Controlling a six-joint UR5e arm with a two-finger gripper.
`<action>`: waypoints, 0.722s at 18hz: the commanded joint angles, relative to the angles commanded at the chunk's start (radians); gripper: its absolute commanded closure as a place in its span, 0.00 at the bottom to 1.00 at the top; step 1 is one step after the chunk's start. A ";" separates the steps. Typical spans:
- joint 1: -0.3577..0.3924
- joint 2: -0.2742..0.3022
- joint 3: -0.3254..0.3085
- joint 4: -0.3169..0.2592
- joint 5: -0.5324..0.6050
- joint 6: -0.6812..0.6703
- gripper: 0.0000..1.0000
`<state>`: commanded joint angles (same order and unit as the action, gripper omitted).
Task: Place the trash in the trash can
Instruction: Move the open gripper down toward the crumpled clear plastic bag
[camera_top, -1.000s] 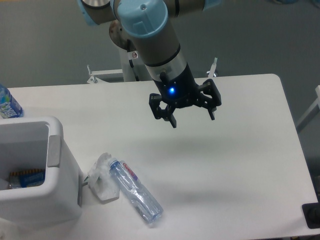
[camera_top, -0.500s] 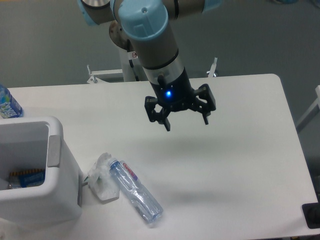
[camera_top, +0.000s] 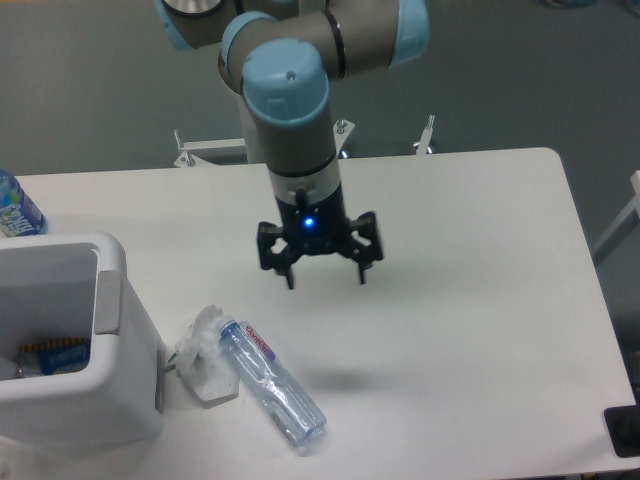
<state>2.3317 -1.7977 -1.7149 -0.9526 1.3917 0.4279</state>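
Gripper (camera_top: 324, 278) empty, fingers spread apart, above table; crushed bottle (camera_top: 272, 382) below-left, long axis diagonal, wrapper (camera_top: 201, 355) touching it, trash can (camera_top: 110, 300) further left

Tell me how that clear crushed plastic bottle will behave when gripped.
The clear crushed plastic bottle looks empty, so probably light. Its dented walls would likely buckle between the fingers. Lying on its side, it may roll or skid if nudged.

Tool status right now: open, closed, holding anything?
Tool: open and empty, above the table, clear of the crushed bottle.
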 joint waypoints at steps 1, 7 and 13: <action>-0.005 -0.008 -0.009 0.000 -0.020 0.003 0.00; -0.064 -0.069 -0.020 0.003 -0.039 -0.005 0.00; -0.096 -0.095 -0.052 0.099 -0.085 -0.005 0.00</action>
<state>2.2352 -1.8928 -1.7671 -0.8531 1.3069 0.4234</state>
